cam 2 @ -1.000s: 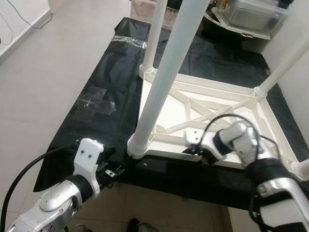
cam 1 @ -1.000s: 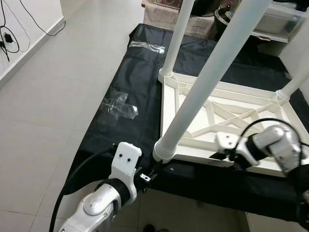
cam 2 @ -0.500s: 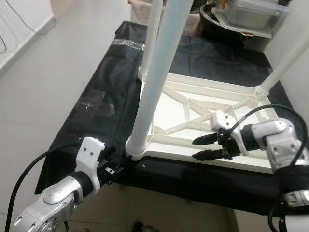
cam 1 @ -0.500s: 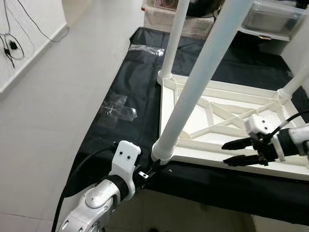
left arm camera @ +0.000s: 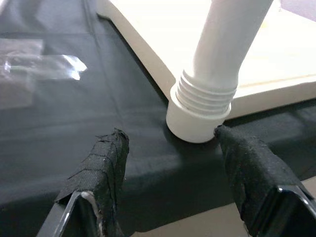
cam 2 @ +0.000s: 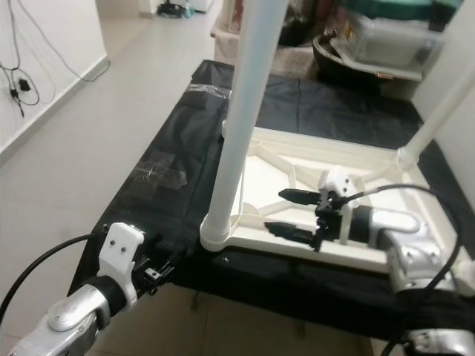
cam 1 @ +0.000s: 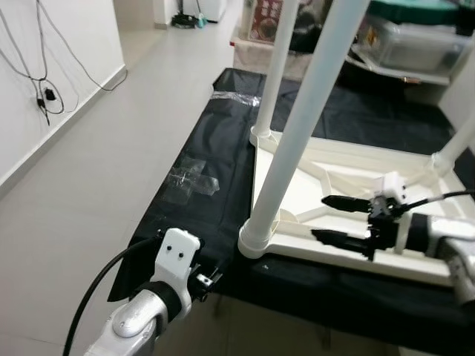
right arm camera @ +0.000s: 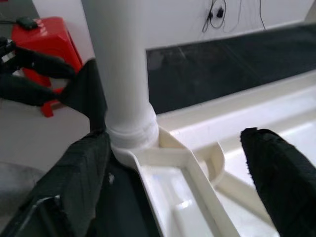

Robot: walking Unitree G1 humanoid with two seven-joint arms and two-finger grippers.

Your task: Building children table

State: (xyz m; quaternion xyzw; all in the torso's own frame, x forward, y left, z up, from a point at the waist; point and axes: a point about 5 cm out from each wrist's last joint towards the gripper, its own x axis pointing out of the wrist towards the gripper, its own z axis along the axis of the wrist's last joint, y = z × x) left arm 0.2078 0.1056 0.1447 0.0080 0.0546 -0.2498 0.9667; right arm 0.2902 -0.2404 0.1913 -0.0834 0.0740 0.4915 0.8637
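Observation:
A white plastic children's table [cam 1: 349,174] lies upside down on a black sheet [cam 1: 215,141], legs pointing up. The near corner leg [cam 1: 297,141] stands in its socket [cam 1: 258,239]. My right gripper [cam 1: 318,216] is open over the underside frame, fingertips aimed at that leg and a short way off. In the right wrist view the leg [right arm camera: 121,74] rises between the black fingers [right arm camera: 276,168]. My left gripper [cam 1: 206,278] is open beside the table's near corner. In the left wrist view its pads [left arm camera: 98,168] flank the threaded leg base [left arm camera: 205,111] without touching.
Patches of clear tape [cam 1: 191,178] lie on the sheet left of the table. Storage bins [cam 1: 408,44] stand behind it. Tiled floor [cam 1: 89,193] runs along the left beside a wall with cables [cam 1: 44,96]. A red stool [right arm camera: 42,44] stands on the floor.
The camera has tilted up. My right gripper went from the table's near rim to open, then slid left toward the near leg. The left gripper has drawn back slightly from the socket.

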